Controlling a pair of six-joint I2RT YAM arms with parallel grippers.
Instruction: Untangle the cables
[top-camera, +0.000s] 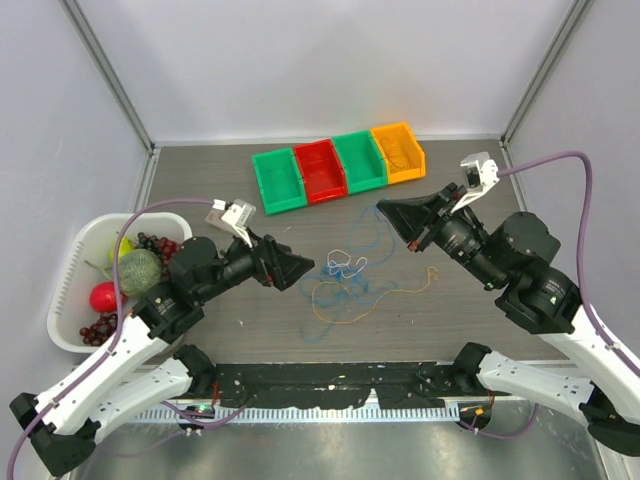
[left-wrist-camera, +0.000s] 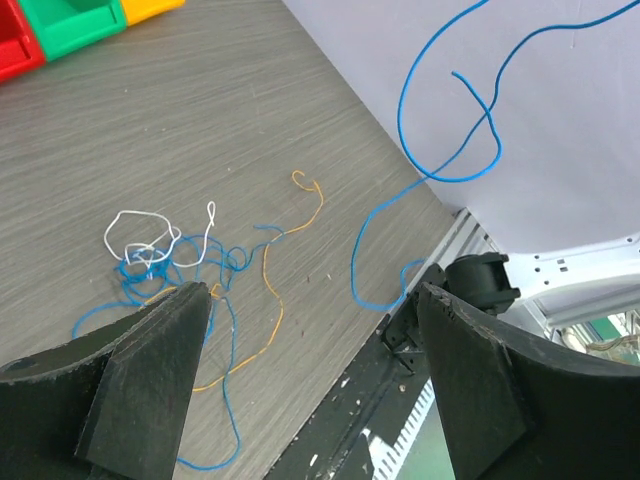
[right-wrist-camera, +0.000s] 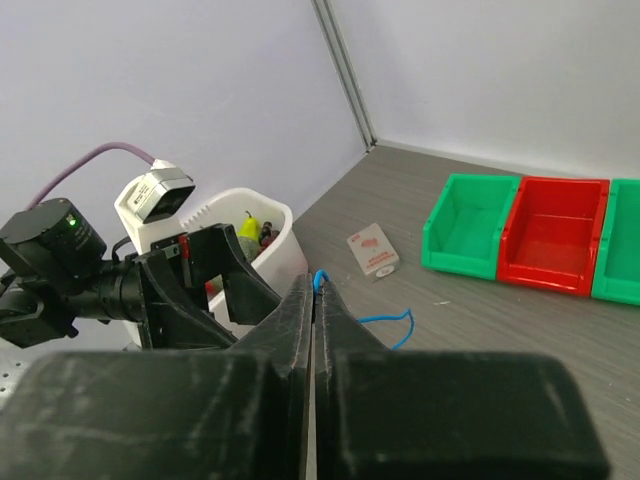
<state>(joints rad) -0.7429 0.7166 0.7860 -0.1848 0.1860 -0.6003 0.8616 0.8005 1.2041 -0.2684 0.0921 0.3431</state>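
Note:
The cables lie tangled mid-table: a blue cable (top-camera: 352, 283), a whitish cable (top-camera: 345, 262) in small loops, and an orange cable (top-camera: 400, 291) trailing right. My right gripper (top-camera: 385, 210) is shut on another blue cable (right-wrist-camera: 320, 279) and holds it by its middle, wholly off the table; both ends hang free. In the left wrist view that strand (left-wrist-camera: 440, 120) rises in the air above the blue knot (left-wrist-camera: 150, 272), the whitish loops (left-wrist-camera: 140, 232) and the orange cable (left-wrist-camera: 268, 285). My left gripper (top-camera: 306, 268) is open and empty (left-wrist-camera: 312, 295), just left of the tangle.
Four bins stand at the back: green (top-camera: 278, 180), red (top-camera: 320, 170), green (top-camera: 358, 160), orange (top-camera: 398, 152). A white tub of fruit (top-camera: 70, 300) sits at the left edge. A small card box (right-wrist-camera: 373, 250) lies near the green bin. A black strip (top-camera: 330, 380) runs along the near edge.

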